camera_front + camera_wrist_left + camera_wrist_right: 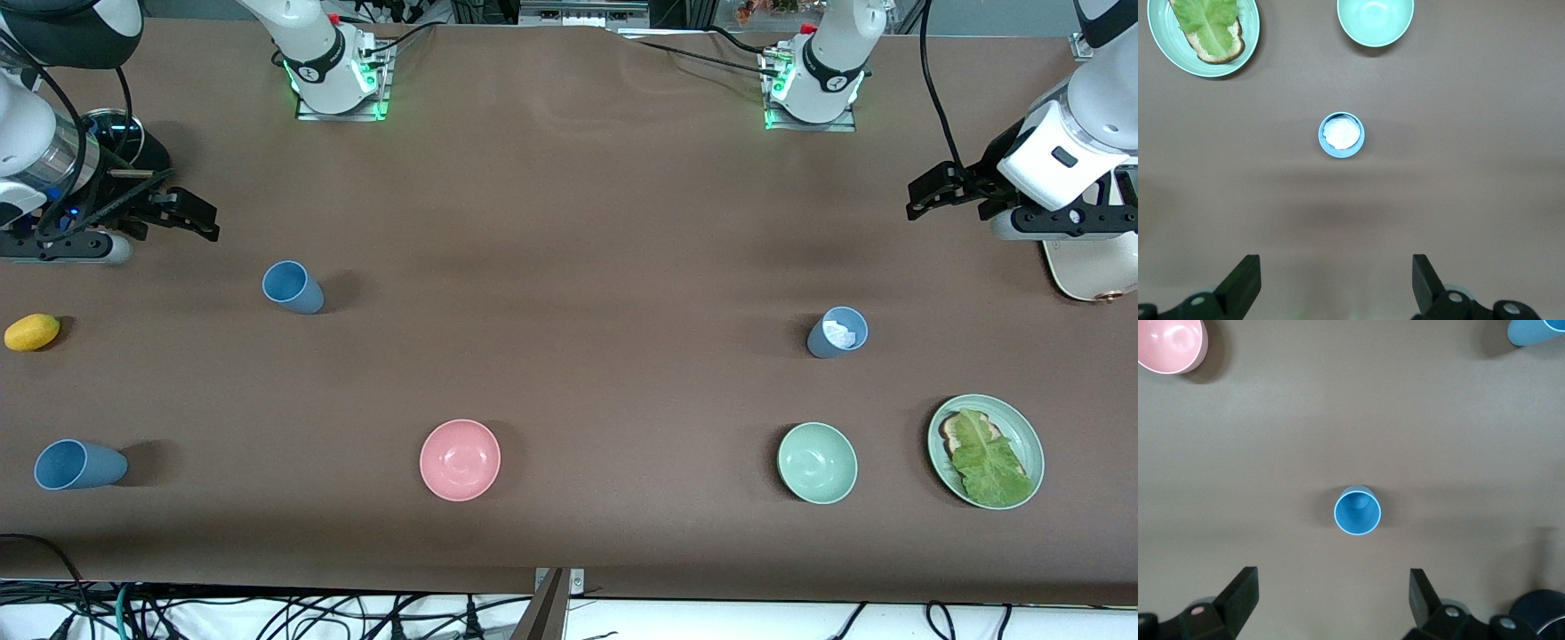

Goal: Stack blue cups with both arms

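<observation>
Three blue cups are on the brown table. One cup (292,287) stands toward the right arm's end; it shows empty in the right wrist view (1357,511). A second cup (80,464) is nearer the front camera at that end, at the edge of the right wrist view (1536,330). The third cup (837,332) is toward the left arm's end and holds something white (1341,135). My right gripper (191,218) is open and empty in the air, apart from the first cup (1333,597). My left gripper (933,196) is open and empty in the air, apart from the third cup (1336,280).
A pink bowl (460,460) and a pale green bowl (817,462) sit near the front edge. A green plate (1031,444) holds bread and lettuce. A yellow fruit (32,332) lies at the right arm's end. A white appliance (1089,267) lies under the left arm.
</observation>
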Tool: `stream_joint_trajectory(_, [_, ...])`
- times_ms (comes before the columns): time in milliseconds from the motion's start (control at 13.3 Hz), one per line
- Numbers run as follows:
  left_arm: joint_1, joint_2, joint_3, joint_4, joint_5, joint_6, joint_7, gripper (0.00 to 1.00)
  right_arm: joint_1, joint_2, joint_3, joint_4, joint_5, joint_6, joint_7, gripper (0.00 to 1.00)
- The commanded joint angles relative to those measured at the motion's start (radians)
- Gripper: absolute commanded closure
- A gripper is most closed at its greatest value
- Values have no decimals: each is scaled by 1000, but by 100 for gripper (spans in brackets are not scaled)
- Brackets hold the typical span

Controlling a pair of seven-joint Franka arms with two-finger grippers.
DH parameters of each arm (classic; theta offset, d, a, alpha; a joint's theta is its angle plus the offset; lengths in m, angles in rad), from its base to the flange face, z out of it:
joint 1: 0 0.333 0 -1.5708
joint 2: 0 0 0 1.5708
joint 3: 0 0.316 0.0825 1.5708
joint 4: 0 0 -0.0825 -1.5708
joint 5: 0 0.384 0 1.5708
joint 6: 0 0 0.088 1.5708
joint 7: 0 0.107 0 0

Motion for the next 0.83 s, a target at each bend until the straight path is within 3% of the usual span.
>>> stream_joint_trajectory(0, [1, 19, 1, 31, -10, -28, 13, 0, -8, 1, 5, 10, -14, -12, 7, 0])
stream_joint_trajectory(753, [12, 22, 3, 26, -24, -57, 27, 0, -8, 1, 5, 7, -14, -14, 7, 0])
